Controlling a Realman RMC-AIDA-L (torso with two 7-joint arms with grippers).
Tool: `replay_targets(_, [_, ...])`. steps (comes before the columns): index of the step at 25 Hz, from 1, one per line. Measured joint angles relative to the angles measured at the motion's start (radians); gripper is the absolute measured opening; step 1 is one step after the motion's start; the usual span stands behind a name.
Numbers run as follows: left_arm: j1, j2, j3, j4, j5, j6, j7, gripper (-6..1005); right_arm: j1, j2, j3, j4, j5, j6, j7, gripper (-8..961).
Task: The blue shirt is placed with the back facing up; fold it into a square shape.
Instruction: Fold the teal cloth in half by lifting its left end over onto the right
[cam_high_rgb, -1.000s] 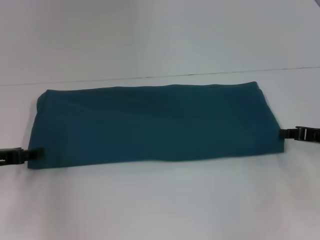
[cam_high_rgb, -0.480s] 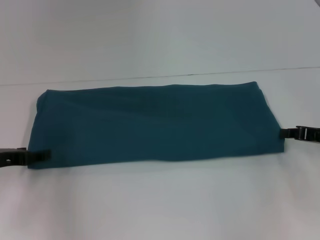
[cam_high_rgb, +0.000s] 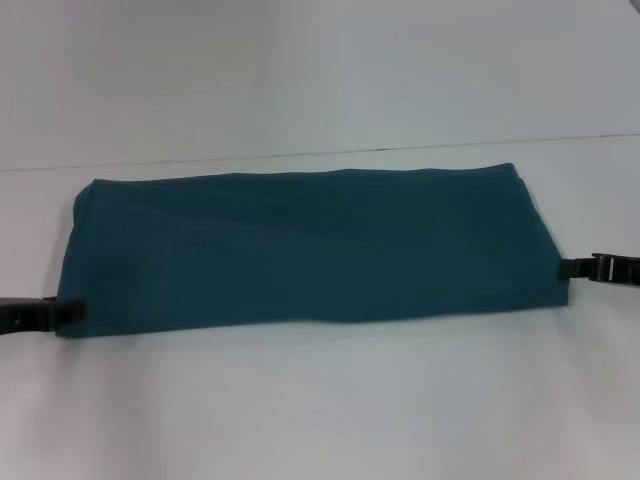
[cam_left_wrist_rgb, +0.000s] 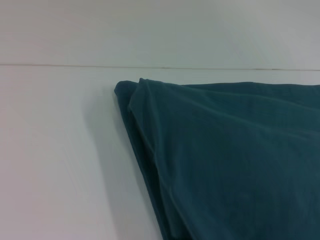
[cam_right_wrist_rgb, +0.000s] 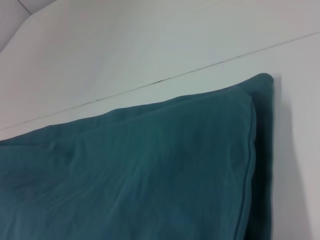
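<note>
shirt (cam_high_rgb: 305, 245) is lying flat on the white counter (cam_high_rgb: 320, 410) as a long band, prob already folded lengthwise. left gripper (cam_high_rgb: 62, 313) & right gripper (cam_high_rgb: 566, 267) are sitting at its short ends, likely for the crosswise fold; can't tell their jaws' state.

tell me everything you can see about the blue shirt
The blue shirt is dark teal, soft-looking cloth, folded into a long flat band lying across the white table. No lettering shows. Layered edges show at both ends. The left gripper meets its near left corner and the right gripper its right edge.
</note>
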Motion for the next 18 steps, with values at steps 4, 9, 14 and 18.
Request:
replay_targets(4, [-0.002,0.000,0.000,0.000,0.000,-0.001,0.000,437,0.001,0.001,-0.001,0.000,0.000,0.000,0.000,11])
replay_targets(9, [-0.003,0.003,-0.005,0.000,0.000,0.001,0.000,239,0.001,0.002,0.000,0.000,0.000,0.000,0.000,11])
replay_targets(14, [0.005,0.009,-0.012,0.009,0.000,0.021,0.000,75,-0.005,0.003,0.004,0.000,0.000,0.004,0.000,11])
replay_targets(18, [0.011,0.011,-0.021,0.019,0.006,0.050,0.000,-1,-0.012,0.003,0.009,0.000,0.000,0.004,-0.005,11])
